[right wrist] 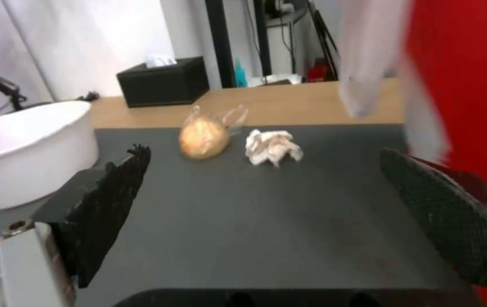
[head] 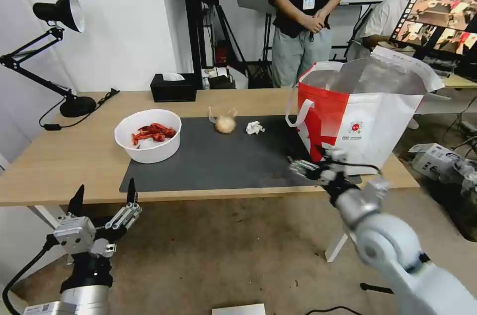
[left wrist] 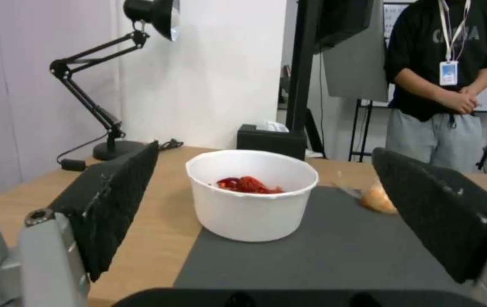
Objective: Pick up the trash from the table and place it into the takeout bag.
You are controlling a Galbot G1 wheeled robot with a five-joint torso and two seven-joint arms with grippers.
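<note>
We see the white bowl [head: 148, 135] holding red crayfish shells [head: 153, 132] on the mat's [head: 223, 163] left end; the takeout bag [head: 365, 111] stands open-mouthed on the tabletop [head: 74, 156] at the right; between them lie the wrapped ball [head: 225, 124] and tissue [head: 254, 127]; our right gripper [head: 304, 166] hovers wide beside the bag; our left gripper [head: 104, 198] waits wide in front of the tabletop's near edge; a tissue box [head: 173, 87] sits behind.

takeout bag [right wrist: 465, 85] blurred, cut off, bowl [right wrist: 21, 149] partly cropped
</note>
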